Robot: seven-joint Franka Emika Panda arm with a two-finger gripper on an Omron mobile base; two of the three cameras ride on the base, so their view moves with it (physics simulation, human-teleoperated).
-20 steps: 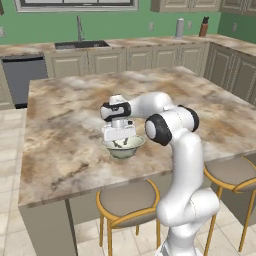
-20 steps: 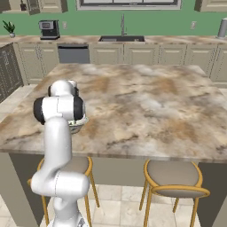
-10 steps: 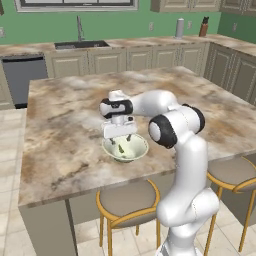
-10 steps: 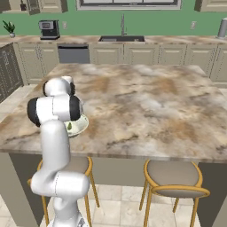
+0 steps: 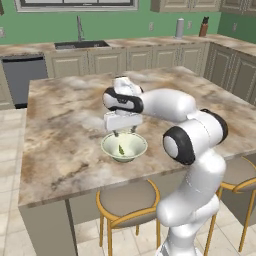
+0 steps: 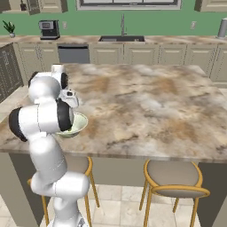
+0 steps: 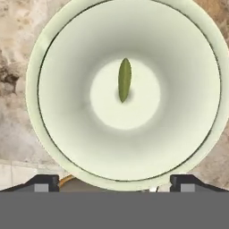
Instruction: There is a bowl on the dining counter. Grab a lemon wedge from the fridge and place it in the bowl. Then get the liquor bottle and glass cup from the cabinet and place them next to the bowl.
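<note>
Lemon wedge [image 7: 124, 80] in bowl [image 7: 67, 147] centre | directly beneath end effector [image 5: 123, 133] | fingers wide, empty

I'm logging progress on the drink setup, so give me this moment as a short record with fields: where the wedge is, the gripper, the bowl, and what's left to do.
lemon wedge: lying in the middle of the bowl's floor, free of the gripper
bowl: upright on the dining counter, near its front edge above a stool
gripper: open, holding nothing, directly above the bowl
fingertips: set wide apart, either side of the bowl's rim in the hand view
beside the bowl: bare marble, no bottle or cup
remaining: liquor bottle and glass cup not yet placed
</note>
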